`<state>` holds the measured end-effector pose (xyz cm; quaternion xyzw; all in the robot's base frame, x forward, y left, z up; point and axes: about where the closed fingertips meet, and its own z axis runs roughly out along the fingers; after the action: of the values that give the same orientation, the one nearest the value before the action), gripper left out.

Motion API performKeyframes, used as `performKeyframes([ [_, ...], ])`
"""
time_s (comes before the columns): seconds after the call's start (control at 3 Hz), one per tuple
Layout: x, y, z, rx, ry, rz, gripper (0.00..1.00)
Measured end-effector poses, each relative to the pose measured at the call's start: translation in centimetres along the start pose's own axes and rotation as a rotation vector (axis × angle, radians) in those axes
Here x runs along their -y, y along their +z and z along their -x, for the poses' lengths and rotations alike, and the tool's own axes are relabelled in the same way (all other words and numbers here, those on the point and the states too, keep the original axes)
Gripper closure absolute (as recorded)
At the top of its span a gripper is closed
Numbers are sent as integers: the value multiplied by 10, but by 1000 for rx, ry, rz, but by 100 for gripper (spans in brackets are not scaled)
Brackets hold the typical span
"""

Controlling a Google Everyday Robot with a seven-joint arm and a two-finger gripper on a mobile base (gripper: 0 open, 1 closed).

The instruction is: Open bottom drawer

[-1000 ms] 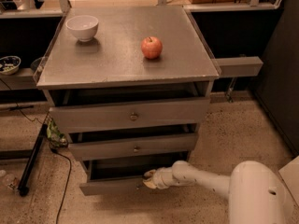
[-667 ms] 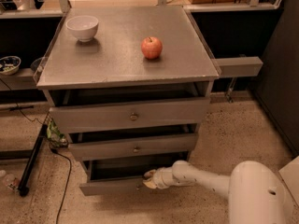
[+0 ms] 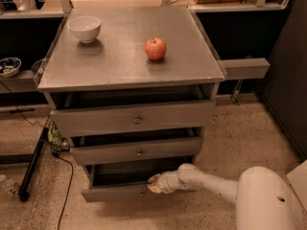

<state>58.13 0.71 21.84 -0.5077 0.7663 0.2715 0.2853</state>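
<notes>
**Gripper at the lip of the bottom drawer**

The gripper [image 3: 154, 183] is sitting low at the front of the grey cabinet [image 3: 48, 83], right against the upper edge of the bottom drawer [image 3: 112, 194]. It is touching or all but touching that edge, just above and to the right of the drawer's small round knob [image 3: 142, 192]. The gripper is closed; whether it is clasping anything cannot be told from this view. The white arm [image 3: 211, 186] is reaching in from the lower right, running nearly level with the floor [image 3: 244, 133], and its bulky rounded segment is filling the bottom right corner.

The bottom drawer is the lowest of the three, and its slim front is standing forward of the cabinet, with a dark gap showing behind it. The middle drawer [image 3: 105, 153] and the top drawer [image 3: 96, 121] are lying above it, each with a centre knob (both are also showing a dark slit along their upper edges).

On the cabinet's flat top, a white bowl [image 3: 84, 28] is resting near the back left corner, and a red apple [image 3: 156, 49] is standing well apart from it, nearer the middle. To the left of the cabinet a black bar [image 3: 32, 166] is leaning down to the floor, beside a thin black cable [image 3: 67, 186]. A small patterned bowl [image 3: 8, 66] is sitting on a low shelf at the far left.
</notes>
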Motion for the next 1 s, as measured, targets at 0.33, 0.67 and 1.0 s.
performKeyframes([
  [0.33, 1, -1, -2, -2, 6, 6, 100],
  [0.67, 2, -1, -2, -2, 6, 6, 100],
  [1.0, 0, -2, -4, -2, 9, 8, 100],
])
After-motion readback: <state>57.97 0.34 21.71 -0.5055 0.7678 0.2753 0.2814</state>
